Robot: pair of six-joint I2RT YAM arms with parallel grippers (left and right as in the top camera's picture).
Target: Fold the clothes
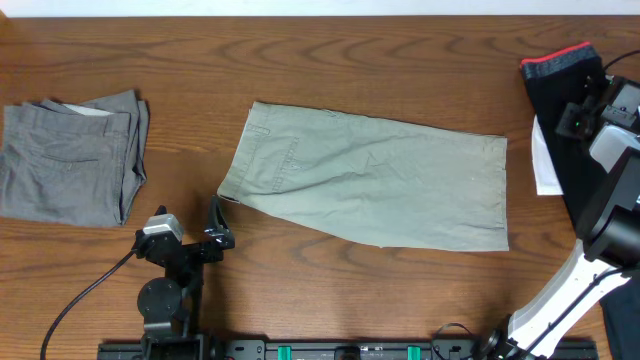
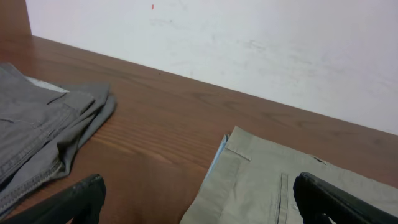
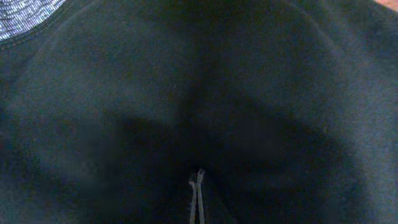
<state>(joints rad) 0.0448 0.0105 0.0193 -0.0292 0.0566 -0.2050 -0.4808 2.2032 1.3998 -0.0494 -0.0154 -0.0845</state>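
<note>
The pale khaki-green shorts (image 1: 375,175) lie flat in the middle of the table, folded lengthwise, waistband to the left; they also show in the left wrist view (image 2: 292,186). The mid-grey pair (image 1: 70,160) lies folded at the far left, also in the left wrist view (image 2: 43,134). My left gripper (image 1: 215,225) is open and empty, just in front of the khaki waistband corner (image 2: 199,193). My right gripper (image 1: 578,118) is down on a dark garment (image 1: 560,90) at the right; its fingers (image 3: 196,180) are together, close against the dark cloth (image 3: 186,81).
The dark garment has a red and grey waistband (image 1: 555,58) and its white pocket lining sticks out at the side. The right arm (image 1: 610,210) covers the table's right edge. The left arm's base and cable (image 1: 160,295) sit at the front left.
</note>
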